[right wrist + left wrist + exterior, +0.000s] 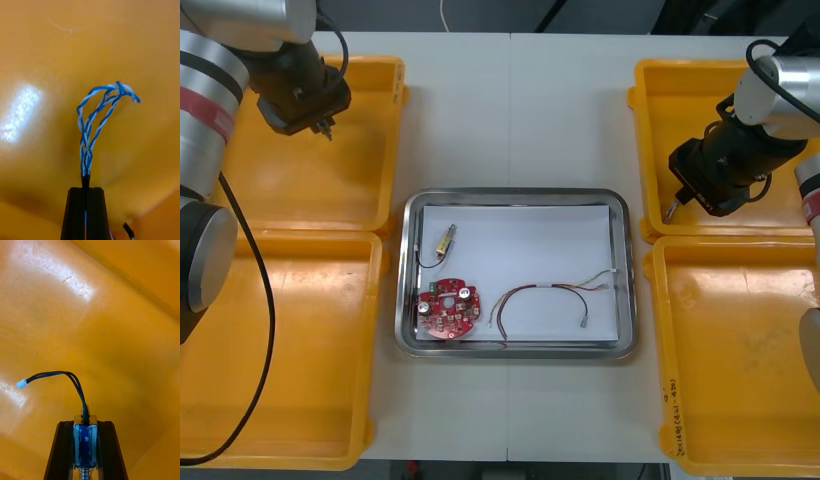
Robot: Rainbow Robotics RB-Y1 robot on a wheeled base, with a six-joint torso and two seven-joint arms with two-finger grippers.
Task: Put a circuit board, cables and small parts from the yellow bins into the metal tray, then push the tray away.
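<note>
My left gripper (85, 423) is shut on a small metal part (85, 444) with a blue body. The part's black cable (63, 374) ends in a white plug and hangs over the bin floor. In the front view this gripper (326, 127) hovers over the far left yellow bin (300, 195). My right gripper (85, 188) is shut on a twisted blue and white cable (93, 120) and is over the far right yellow bin (660, 95) near its inner wall (670, 211). The metal tray (408, 275) holds a red circuit board (448, 308), a small metal part with a black lead (443, 242) and a red and yellow cable (545, 293).
The near left bin (290, 350) and near right bin (740, 350) look bare inside. White table shows beyond the tray (510, 120). A black hose (260, 300) from my left arm loops over the near left bin.
</note>
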